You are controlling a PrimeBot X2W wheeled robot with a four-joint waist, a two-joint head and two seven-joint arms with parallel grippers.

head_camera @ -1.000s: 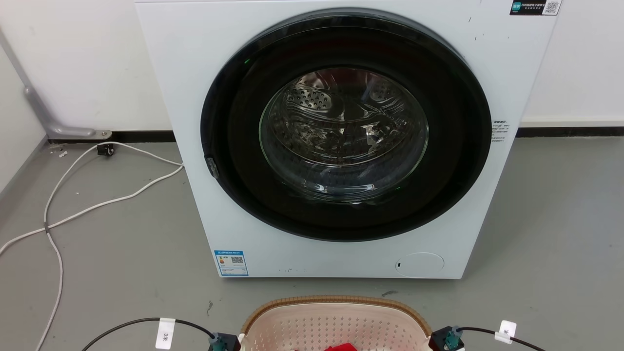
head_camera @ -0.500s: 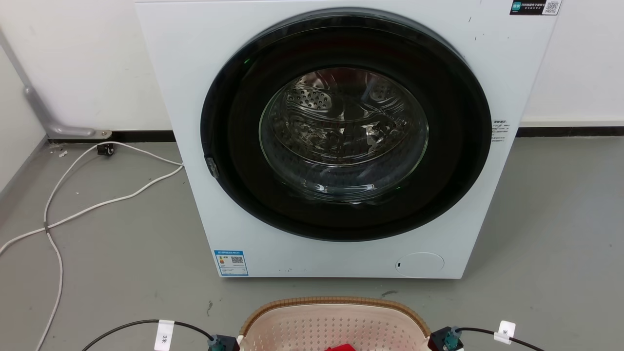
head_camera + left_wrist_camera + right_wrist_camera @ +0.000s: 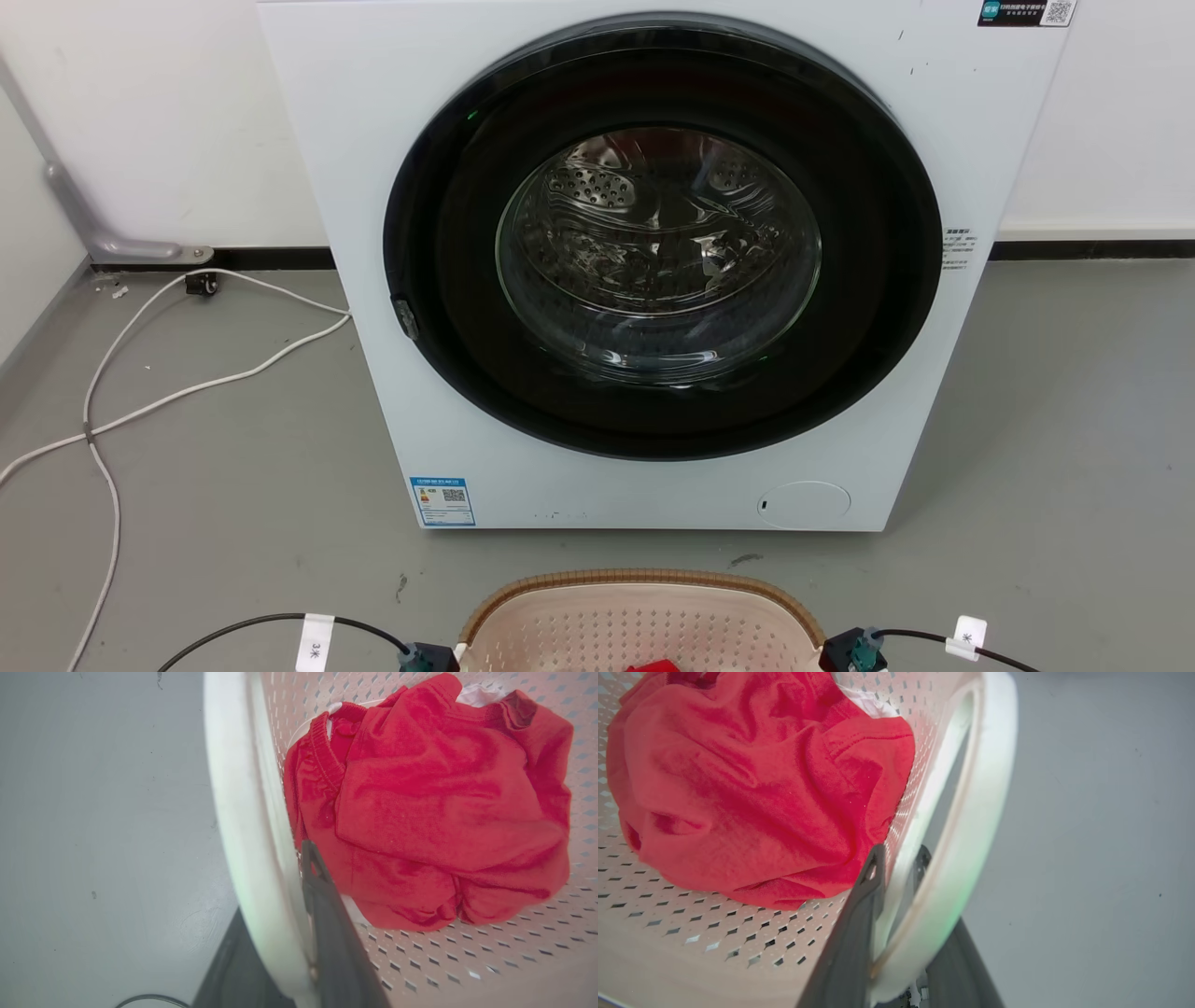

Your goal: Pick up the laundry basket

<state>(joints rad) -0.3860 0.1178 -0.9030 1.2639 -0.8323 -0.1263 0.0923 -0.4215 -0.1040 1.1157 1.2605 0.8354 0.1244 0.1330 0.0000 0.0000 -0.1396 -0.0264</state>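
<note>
Grey floor (image 3: 1074,467): white washing machine (image 3: 653,280) stands on it; white cable (image 3: 89,431) trails left.

Bare laundry room: front-loading washing machine (image 3: 653,280), grey floor (image 3: 233,485), white wall (image 3: 168,121), loose white cable (image 3: 90,431).

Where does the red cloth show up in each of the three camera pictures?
Head view: the red cloth sits at the bottom edge, centre.
Left wrist view: upper right.
Right wrist view: upper left.
Shared landmark: the perforated wall of the laundry basket around it.
</note>
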